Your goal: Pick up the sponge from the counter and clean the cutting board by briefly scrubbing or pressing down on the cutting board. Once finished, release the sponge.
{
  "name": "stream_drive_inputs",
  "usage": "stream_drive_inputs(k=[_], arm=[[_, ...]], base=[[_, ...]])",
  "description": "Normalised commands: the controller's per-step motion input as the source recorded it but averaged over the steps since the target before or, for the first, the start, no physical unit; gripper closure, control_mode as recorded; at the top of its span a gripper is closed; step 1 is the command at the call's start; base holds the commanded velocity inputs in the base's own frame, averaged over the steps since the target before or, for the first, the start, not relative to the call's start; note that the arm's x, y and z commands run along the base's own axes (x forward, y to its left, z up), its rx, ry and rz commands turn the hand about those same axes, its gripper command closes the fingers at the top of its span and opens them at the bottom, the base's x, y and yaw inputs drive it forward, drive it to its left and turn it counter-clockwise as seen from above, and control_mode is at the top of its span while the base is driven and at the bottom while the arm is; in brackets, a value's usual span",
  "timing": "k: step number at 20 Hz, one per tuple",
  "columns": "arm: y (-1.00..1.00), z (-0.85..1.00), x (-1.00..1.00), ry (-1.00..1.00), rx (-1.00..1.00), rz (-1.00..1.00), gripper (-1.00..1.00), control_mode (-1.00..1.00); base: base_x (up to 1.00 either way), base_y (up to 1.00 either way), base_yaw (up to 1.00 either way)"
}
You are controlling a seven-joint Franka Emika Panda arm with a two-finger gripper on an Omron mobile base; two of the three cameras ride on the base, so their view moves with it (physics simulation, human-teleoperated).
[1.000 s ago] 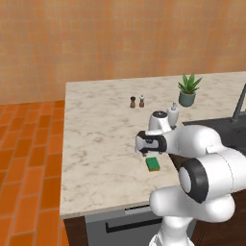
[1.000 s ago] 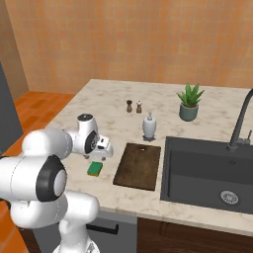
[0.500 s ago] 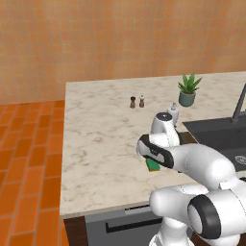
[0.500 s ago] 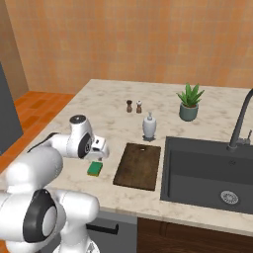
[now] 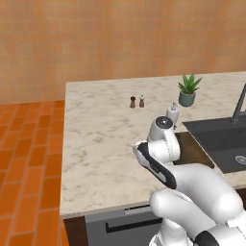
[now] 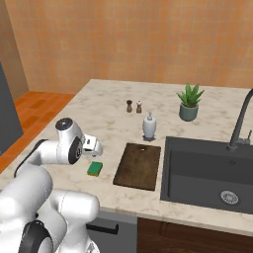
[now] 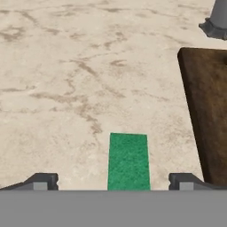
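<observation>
The green sponge [image 7: 128, 162] lies flat on the beige marble counter [image 7: 66, 88], between the two wide-apart fingertips [image 7: 42, 181] of my gripper [image 7: 114, 181], which is open and holds nothing. From the right base camera, the gripper [image 6: 94, 154] hangs just above the sponge [image 6: 95, 168]; whether it touches is unclear. The dark brown cutting board [image 6: 138, 165] lies a short way right of the sponge, its hole at the far end. Its long edge runs down the right of the hand view as the cutting board [image 7: 210, 111]. My arm hides the sponge in the left base view, where part of the board [image 5: 194, 150] shows.
A soap dispenser [image 6: 148, 126] stands just beyond the board. Two small shakers [image 6: 134, 106] and a potted plant [image 6: 189, 102] sit farther back. The dark sink [image 6: 207, 173] with its faucet [image 6: 242, 123] lies right of the board. The counter's front edge is near.
The arm's elbow has swung down and forward, folding low over the counter. The hand has stayed over the sponge. Sponge and board have not moved.
</observation>
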Motion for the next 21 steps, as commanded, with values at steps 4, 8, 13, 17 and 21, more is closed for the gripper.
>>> stream_drive_inputs(k=[4,8,13,17,21], arm=[[0.25,0.29,0.00,-0.09,-0.03,0.01,-1.00,-1.00],[0.25,0.30,-0.01,-0.08,-0.04,0.01,-1.00,-1.00],[0.26,0.32,-0.04,-0.08,-0.05,0.01,-1.00,-1.00],[0.35,0.39,-0.19,-0.14,-0.10,0.02,-1.00,-1.00],[0.41,0.52,-0.30,-0.20,-0.14,0.00,-1.00,-1.00]], base=[[0.00,0.00,0.00],[0.00,0.00,0.00],[0.00,0.00,0.00],[0.00,0.00,0.00],[0.00,0.00,0.00]])
